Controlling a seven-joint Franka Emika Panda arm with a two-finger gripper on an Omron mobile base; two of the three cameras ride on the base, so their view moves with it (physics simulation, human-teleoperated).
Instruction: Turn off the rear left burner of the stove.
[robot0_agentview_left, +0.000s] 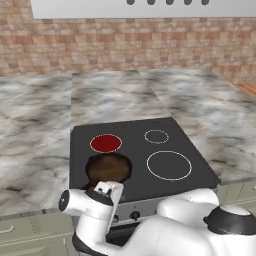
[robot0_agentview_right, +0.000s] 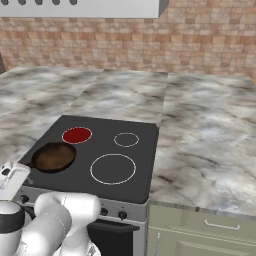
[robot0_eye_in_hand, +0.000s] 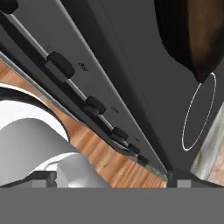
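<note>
The rear left burner (robot0_agentview_left: 106, 143) (robot0_agentview_right: 77, 134) glows red on the black glass stove (robot0_agentview_left: 136, 131) (robot0_agentview_right: 102, 131). A brown pan (robot0_agentview_left: 109, 167) (robot0_agentview_right: 54, 156) (robot0_eye_in_hand: 202, 35) sits on the front left burner. My gripper (robot0_agentview_left: 106, 190) (robot0_agentview_right: 10, 176) (robot0_eye_in_hand: 110, 178) hangs at the stove's front left corner, just before the silver knob panel (robot0_eye_in_hand: 87, 81). It is open, its fingertips (robot0_eye_in_hand: 43, 177) wide apart with nothing between them. Several black knobs (robot0_eye_in_hand: 61, 64) run in a row along the panel; the nearest lies ahead of the fingers, untouched.
A small white ring (robot0_agentview_left: 156, 136) (robot0_agentview_right: 126, 139) and a large white ring (robot0_agentview_left: 169, 165) (robot0_agentview_right: 113, 169) (robot0_eye_in_hand: 199, 113) mark the unlit right burners. Marble counter (robot0_agentview_left: 35, 130) (robot0_agentview_right: 210, 145) flanks the stove, a brick wall (robot0_agentview_left: 125, 42) stands behind, and a hood (robot0_agentview_left: 150, 7) hangs above.
</note>
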